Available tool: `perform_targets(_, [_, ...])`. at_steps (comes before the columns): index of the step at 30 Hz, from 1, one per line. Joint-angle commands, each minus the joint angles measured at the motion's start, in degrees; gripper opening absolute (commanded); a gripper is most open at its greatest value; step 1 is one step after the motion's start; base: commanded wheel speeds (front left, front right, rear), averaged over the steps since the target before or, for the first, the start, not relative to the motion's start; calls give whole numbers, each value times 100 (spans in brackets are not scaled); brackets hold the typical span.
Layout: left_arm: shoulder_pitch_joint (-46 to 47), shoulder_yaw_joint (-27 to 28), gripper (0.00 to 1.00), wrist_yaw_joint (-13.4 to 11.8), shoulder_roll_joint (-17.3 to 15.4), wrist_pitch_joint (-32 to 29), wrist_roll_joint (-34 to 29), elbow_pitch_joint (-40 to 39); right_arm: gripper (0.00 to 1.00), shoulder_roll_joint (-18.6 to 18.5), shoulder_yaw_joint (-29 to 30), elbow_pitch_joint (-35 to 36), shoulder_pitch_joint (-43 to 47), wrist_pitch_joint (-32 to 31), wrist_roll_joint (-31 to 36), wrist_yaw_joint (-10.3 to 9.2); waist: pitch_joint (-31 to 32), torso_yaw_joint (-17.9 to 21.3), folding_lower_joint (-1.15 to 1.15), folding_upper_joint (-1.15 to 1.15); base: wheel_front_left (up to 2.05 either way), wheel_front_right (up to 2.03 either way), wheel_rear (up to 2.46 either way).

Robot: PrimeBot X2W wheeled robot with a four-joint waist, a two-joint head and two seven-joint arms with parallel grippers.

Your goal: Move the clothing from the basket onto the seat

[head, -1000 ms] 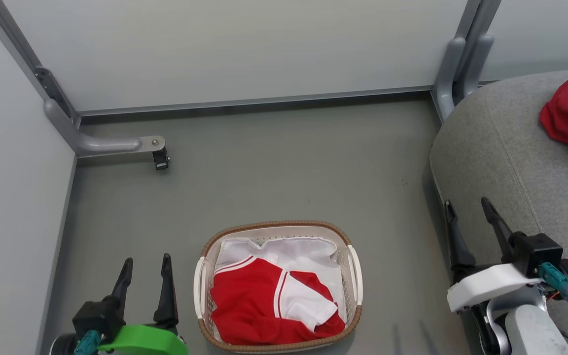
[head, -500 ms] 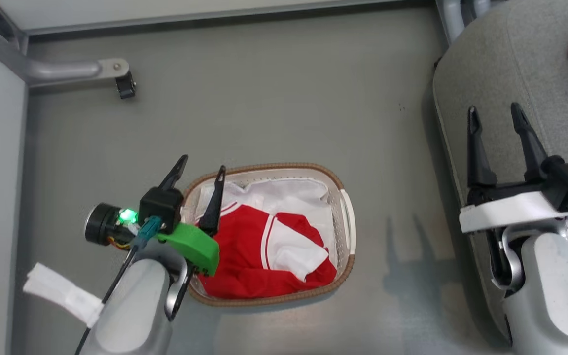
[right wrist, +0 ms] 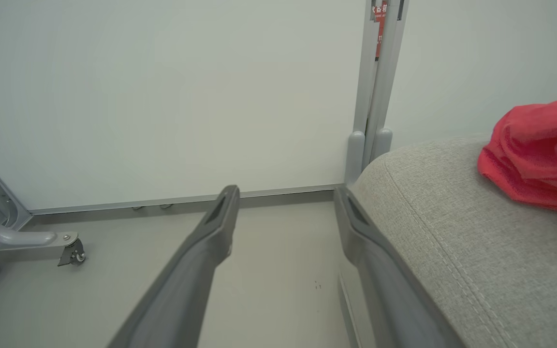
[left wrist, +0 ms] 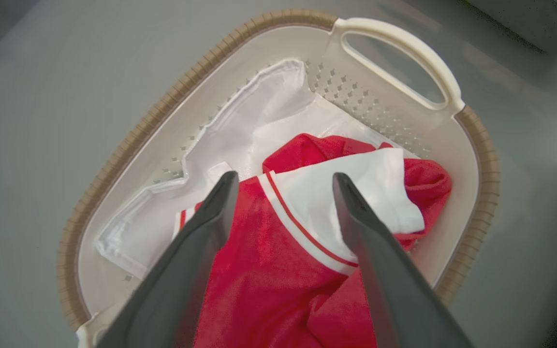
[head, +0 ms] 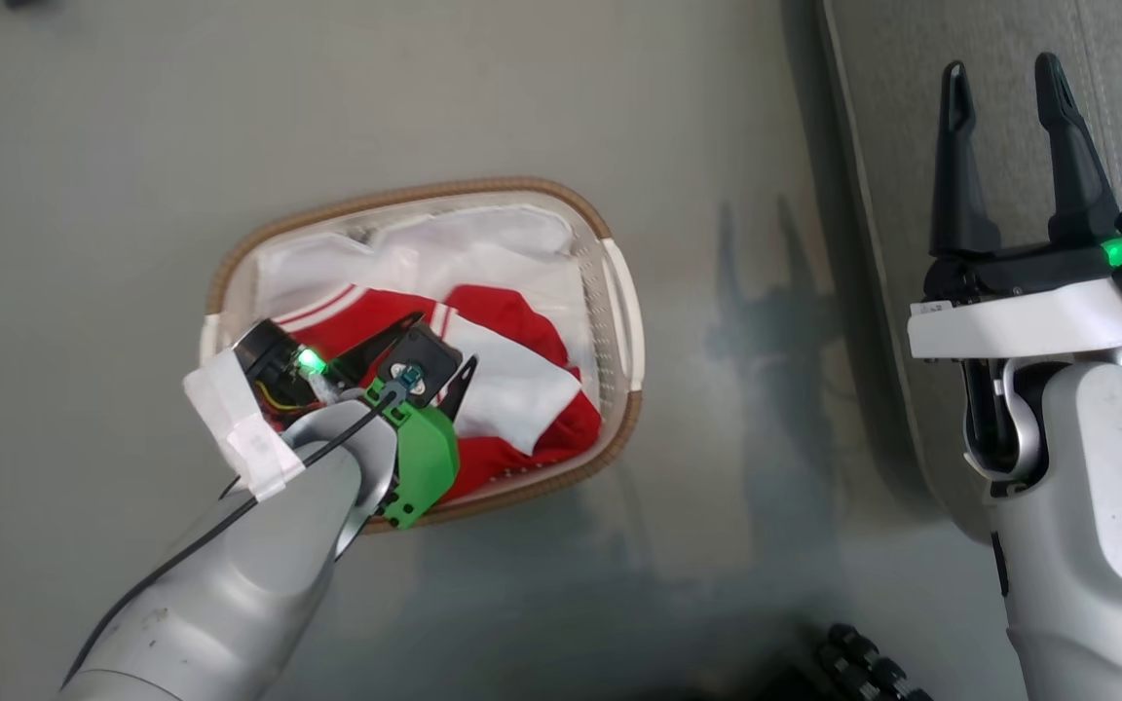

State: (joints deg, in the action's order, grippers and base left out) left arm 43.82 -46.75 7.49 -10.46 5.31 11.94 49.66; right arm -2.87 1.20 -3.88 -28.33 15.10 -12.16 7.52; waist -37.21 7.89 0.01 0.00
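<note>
A plain grey floor is seen beneath both arms. It is bounded ahead of the right gripper by a pale wall. A grey metal post is set against that wall beyond the gripper's right finger. A castor foot is seen low and far to the left of its left finger.

The seat, covered in grey woven fabric with a stitched seam, is found just to the right of the right gripper. A crumpled red garment is laid on it further right, well apart from the fingers. The right gripper is held wide open and nothing is held in it. From the head, its tips are seen over the seat's near edge.

The basket, white with a brown woven rim, is placed on the floor directly under the left gripper. It is lined with a white cloth. A second garment, red with a white panel and striped trim, is bunched inside it. The left gripper is pointed down into the basket with its fingers spread fully. Nothing is clasped between them. Their tips are seen over the second garment, one at the red part and one at the white panel. Whether the fabric is touched cannot be told.
</note>
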Motion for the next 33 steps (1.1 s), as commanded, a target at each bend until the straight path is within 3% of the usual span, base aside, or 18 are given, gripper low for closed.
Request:
perform_targets(1, [162,-193,100,-7,-170,-87,126,152,100,-6,-44,60,-138,10,-77,-6,-942,765,-1,0,0,0,0])
perform_targets(7, [545,-799,100,-7,-326,-201,566,583,100,-2,-129,171,-249,10,-280,-6,-1310,987,-1,0,0,0,0])
perform_targets(21, [1040,-1391,100,-7,-453,-499,1133,1348,100,-6,-317,239,-318,10,-543,-6,-1633,1154,-1,0,0,0,0])
perform_targets(22, [1051,-1397,83,-7,-435,-540,1145,1409,100,-7,-316,236,-316,10,-549,-6,-1637,1155,-1,0,0,0,0])
perform_targets(23, [1075,-1401,51,-7,-410,-576,1163,1479,100,-6,-314,231,-317,10,-550,-6,-1639,1153,-1,0,0,0,0])
perform_targets(24, [1091,-1411,31,-7,-390,-587,1161,1516,100,-7,-306,223,-321,10,-547,-6,-1639,1149,-1,0,0,0,0])
perform_targets(25, [1105,-1451,1,-7,-366,-618,1146,1564,100,-7,-300,214,-327,10,-541,-6,-1635,1143,-1,0,0,0,0])
perform_targets(33, [1184,-1568,0,-7,-194,-579,1197,1805,100,-8,-260,149,-362,10,-444,-6,-1510,1015,-1,0,0,0,0])
